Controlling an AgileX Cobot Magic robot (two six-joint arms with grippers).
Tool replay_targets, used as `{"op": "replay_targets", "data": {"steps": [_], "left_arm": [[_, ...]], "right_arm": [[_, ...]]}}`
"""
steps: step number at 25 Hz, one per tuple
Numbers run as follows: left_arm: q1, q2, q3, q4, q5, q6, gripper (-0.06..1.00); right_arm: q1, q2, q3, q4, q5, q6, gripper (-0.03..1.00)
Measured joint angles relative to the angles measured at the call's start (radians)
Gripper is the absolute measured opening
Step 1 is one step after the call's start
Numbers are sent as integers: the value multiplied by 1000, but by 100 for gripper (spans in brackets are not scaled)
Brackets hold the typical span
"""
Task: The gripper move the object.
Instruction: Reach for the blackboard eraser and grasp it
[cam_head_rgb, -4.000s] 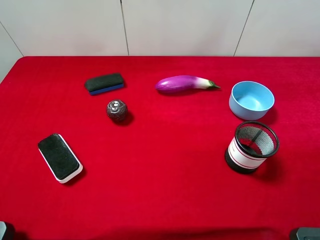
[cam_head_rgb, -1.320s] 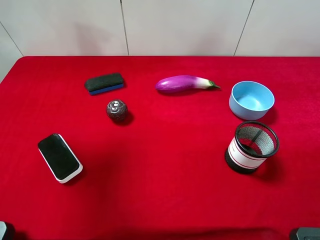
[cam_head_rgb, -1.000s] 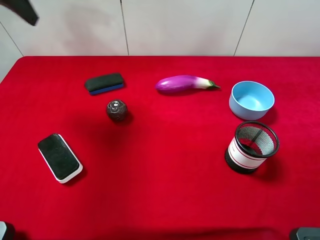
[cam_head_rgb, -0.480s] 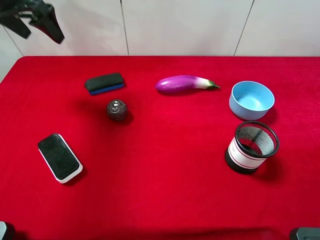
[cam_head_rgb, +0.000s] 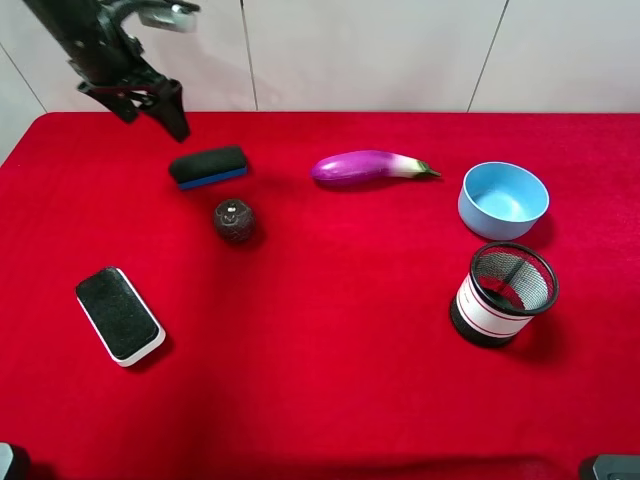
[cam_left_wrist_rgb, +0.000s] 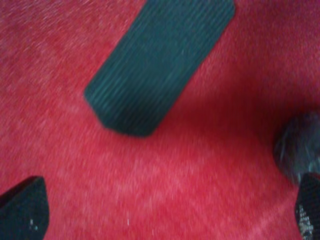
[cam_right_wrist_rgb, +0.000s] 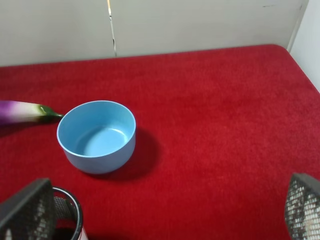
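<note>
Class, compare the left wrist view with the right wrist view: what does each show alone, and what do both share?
Left wrist only: the small eraser, black felt top showing, and a dark ball at the edge. Right wrist only: the blue bowl, the eggplant tip, the mesh cup rim and a pale wall. Both: red tablecloth and an open claw, left claw and right claw.

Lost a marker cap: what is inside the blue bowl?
Nothing shows inside the blue bowl: its floor and far wall are bare. The near wall's inner face is hidden behind the rim.
</note>
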Motion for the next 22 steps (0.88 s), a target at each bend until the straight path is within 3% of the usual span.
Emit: {"op": "replay_targets", "data": {"steps": [9,22], "left_arm": [[-17,128,-136,1,6,74,97],[-17,183,-151,1,5,197,97]], "right_arm": [[0,0,0,0,0,0,69],[0,0,0,0,0,0,69]]}}
